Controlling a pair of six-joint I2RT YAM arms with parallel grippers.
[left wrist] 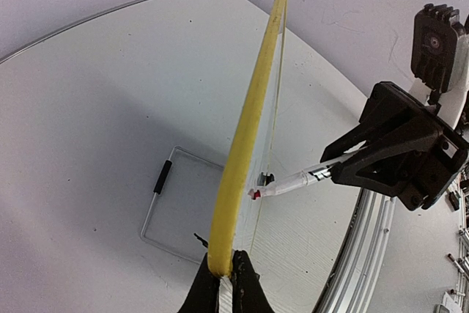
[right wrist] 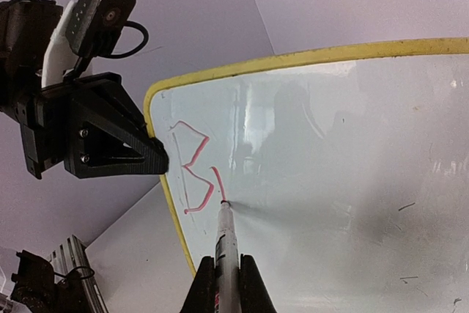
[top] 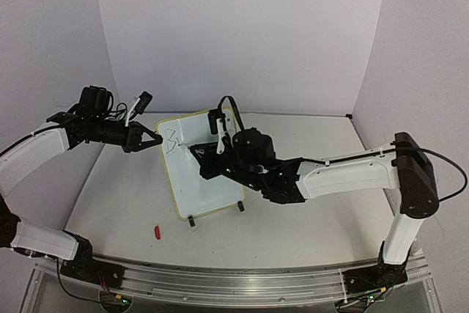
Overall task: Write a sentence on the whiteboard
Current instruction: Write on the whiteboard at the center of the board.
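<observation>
The whiteboard (top: 209, 181) stands tilted on its two black feet, yellow rim (left wrist: 245, 130) edge-on in the left wrist view. My left gripper (left wrist: 223, 267) is shut on the rim at the board's upper left corner (top: 152, 139). My right gripper (right wrist: 225, 263) is shut on a white marker (right wrist: 226, 236), whose red tip touches the white face. Of the sentence (right wrist: 194, 170), a red "B" and one short stroke beside it show near the top left. The black right gripper (left wrist: 399, 148) hovers in front of the board.
A small red cap (top: 158, 232) lies on the table in front of the board's left foot. A wire stand (left wrist: 165, 207) lies flat behind the board. The metal rail (top: 234, 284) runs along the near table edge.
</observation>
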